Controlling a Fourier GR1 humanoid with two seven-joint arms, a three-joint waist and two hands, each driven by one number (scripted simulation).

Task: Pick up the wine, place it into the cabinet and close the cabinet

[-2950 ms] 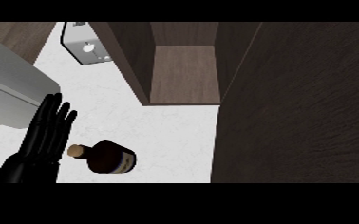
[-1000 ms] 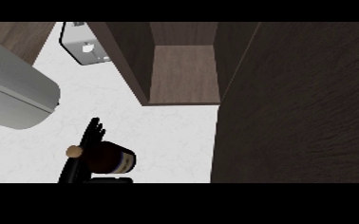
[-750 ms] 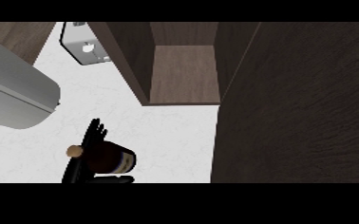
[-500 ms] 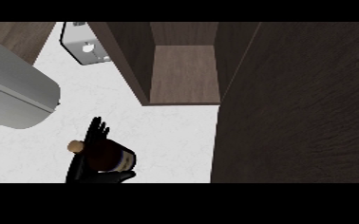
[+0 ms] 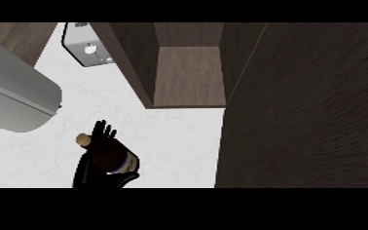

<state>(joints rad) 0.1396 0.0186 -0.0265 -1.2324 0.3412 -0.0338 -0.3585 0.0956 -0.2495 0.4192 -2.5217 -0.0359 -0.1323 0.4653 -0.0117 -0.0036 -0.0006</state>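
The wine bottle is dark, with a tan cork at its upper left end and a pale label band on its right side. It sits low at the left of the head view, over the white counter. My left hand is shut on it: the palm lies under the bottle, fingers stick up behind its neck, and the thumb curls round its lower right. The open cabinet lies farther up and to the right, its shelf bare. My right hand does not show.
The cabinet's dark door stands open and fills the right side. A big grey rounded body juts in from the left edge. A light grey plate with a hole lies at the back left.
Three seconds ago my hand stood open left of the bottle; it then closed round it. Over the last second hand and bottle have crept upward in view, towards the cabinet.
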